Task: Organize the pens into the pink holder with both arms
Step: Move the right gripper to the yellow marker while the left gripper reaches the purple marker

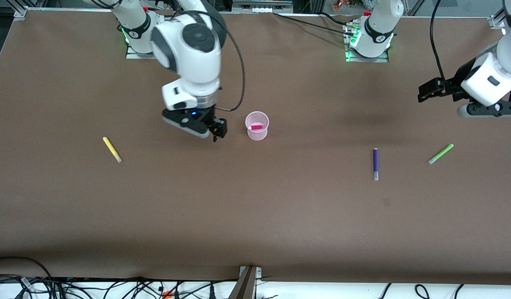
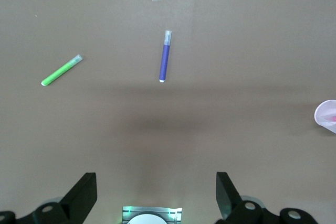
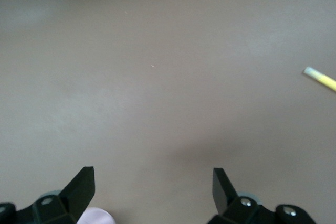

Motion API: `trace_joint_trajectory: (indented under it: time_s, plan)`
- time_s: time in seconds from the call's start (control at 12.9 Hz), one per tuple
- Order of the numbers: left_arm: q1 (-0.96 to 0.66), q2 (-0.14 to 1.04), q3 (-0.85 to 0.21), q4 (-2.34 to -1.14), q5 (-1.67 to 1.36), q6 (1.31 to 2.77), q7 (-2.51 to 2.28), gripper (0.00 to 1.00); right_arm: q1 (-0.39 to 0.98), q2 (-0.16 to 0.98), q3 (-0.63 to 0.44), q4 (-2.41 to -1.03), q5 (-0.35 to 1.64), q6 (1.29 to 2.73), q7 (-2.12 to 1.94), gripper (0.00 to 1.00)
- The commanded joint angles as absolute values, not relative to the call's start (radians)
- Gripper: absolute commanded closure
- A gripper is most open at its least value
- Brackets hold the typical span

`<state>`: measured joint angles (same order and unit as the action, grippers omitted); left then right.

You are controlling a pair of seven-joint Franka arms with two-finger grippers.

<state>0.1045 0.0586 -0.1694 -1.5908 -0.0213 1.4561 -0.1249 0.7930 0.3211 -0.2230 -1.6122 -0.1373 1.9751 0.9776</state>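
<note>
While the magenta pen (image 1: 256,127) lies inside the pink holder (image 1: 257,126) at mid-table, the right gripper (image 1: 217,129) hangs just beside the holder, jaws spread and empty. Left gripper (image 1: 429,90), also spread and empty, moves above the table's left-arm end. Yellow pen (image 1: 112,149), dark purple pen (image 1: 375,163) and light green pen (image 1: 441,153) lie on the brown table (image 1: 255,216), nearer the front camera than the holder.

Robotics lab: aluminium-framed table (image 1: 255,207), loose cables (image 1: 114,286)

Two glossy white arms (image 1: 189,45) with dark grey joint caps, black cables, black claws (image 1: 216,128).
</note>
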Motion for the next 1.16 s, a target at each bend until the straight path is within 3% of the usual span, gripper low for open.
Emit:
trace_joint_trajectory:
  time_s: [0.0, 0.16, 0.39, 0.85, 1.01, 1.09]
  plan:
    - [0.107, 0.135, -0.167, -1.537, 0.021, 1.436, -0.133, 0.00, 0.793, 0.308, -0.340, -1.568, -0.013, 1.834, 0.669, 0.01]
    - [0.115, 0.242, -0.166, -1.508, 0.073, 1.436, -0.115, 0.00, 0.793, 0.307, -0.417, -1.572, -0.006, 1.778, 0.431, 0.01]
    - [0.109, 0.247, -0.170, -1.518, 0.080, 1.442, -0.103, 0.00, 0.792, 0.275, -0.475, -1.614, -0.003, 1.741, 0.289, 0.01]
    - [0.118, 0.176, -0.172, -1.856, 0.075, 1.759, -0.077, 0.00, 0.766, 0.204, -0.496, -1.758, -0.005, 1.867, 0.273, 0.01]
    - [0.118, 0.176, -0.172, -1.972, 0.075, 1.929, -0.075, 0.00, 0.686, 0.198, -0.433, -1.759, -0.006, 1.868, 0.244, 0.01]
    - [0.118, 0.178, -0.170, -2.052, 0.075, 2.044, -0.075, 0.00, 0.589, 0.190, -0.345, -1.758, -0.008, 1.871, 0.235, 0.01]
